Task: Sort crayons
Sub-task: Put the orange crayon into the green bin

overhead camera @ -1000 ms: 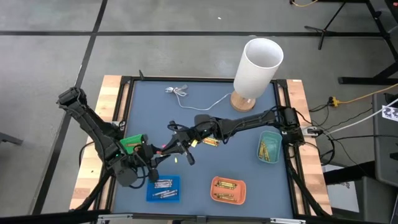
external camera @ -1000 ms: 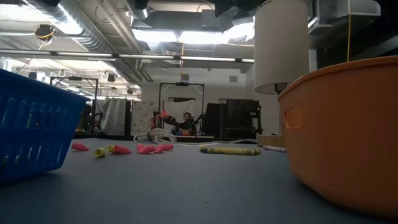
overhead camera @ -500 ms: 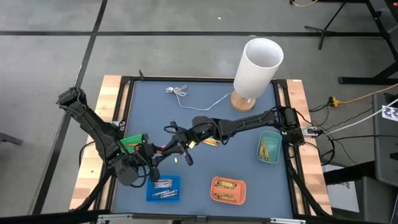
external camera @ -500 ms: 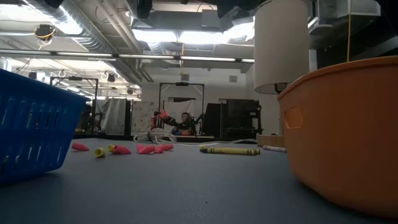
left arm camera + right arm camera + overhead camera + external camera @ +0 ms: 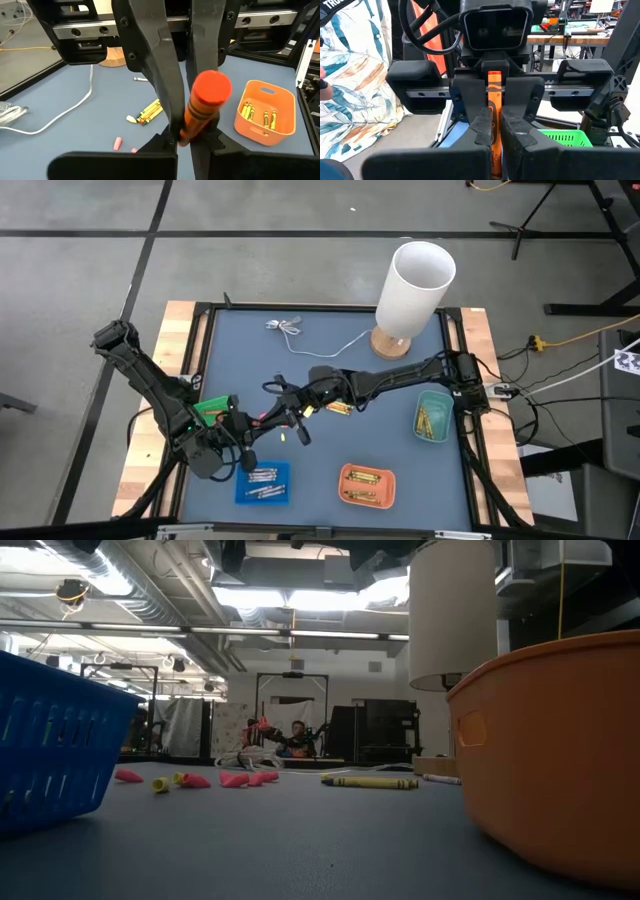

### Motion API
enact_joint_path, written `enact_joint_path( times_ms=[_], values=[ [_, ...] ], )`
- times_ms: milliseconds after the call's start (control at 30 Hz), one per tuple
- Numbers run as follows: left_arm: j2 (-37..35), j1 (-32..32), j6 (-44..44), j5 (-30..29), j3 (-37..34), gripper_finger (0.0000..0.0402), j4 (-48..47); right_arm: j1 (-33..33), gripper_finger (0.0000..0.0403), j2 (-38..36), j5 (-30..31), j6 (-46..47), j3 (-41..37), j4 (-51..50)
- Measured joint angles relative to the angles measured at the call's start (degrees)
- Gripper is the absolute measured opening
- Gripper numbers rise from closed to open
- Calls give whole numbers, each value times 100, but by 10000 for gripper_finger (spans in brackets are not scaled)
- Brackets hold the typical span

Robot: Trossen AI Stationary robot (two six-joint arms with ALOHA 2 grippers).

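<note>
One orange crayon [image 5: 207,95] hangs in the air over the table's middle left, between my two grippers, which meet tip to tip. My left gripper [image 5: 250,438] is shut on it, coming from the left near side. My right gripper [image 5: 278,412] is shut on it too, reaching in from the right. Loose yellow crayons [image 5: 337,408] and small pink pieces [image 5: 235,779] lie flat on the blue table top. My left gripper pinches the crayon's wrapped shaft [image 5: 189,131] between its two fingers. The crayon's flat end [image 5: 210,89] sticks out on my side of the hold, tilted upward. The crayon is clear of the table. My right gripper pinches the same crayon's shaft [image 5: 493,120] between its two fingers, coming about level from the table's right. The crayon runs along the fingers and out past their tips to the left gripper's fingers [image 5: 470,92].
A blue tray [image 5: 263,483] with grey crayons and an orange tray [image 5: 367,486] with yellow ones stand near the front edge. A teal tray [image 5: 433,416] holds yellow crayons at the right. A white lamp [image 5: 414,290] and a white cable [image 5: 290,328] stand at the back.
My left gripper's fingers have come together on the orange crayon that my right gripper holds out. Both arms have stayed where they were.
</note>
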Motion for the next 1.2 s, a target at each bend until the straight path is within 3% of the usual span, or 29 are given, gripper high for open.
enact_joint_path(
  times_ms=[233,433,567,800,1200],
  values=[
    [0,0,0,134,0,11,-2,4,21,0,-2,7,0,-18],
    [0,0,-4,518,0,11,-118,4,80,2,-2,16,0,-182],
    [-2,0,-174,1285,0,11,-482,-1,121,4,-2,18,0,-843],
    [-2,0,-1607,2855,0,12,-2065,0,144,4,10,15,0,-2675],
    [-2,0,-3640,4910,0,12,-5089,-1,143,4,1401,10,-1,-4968]
  ],
)
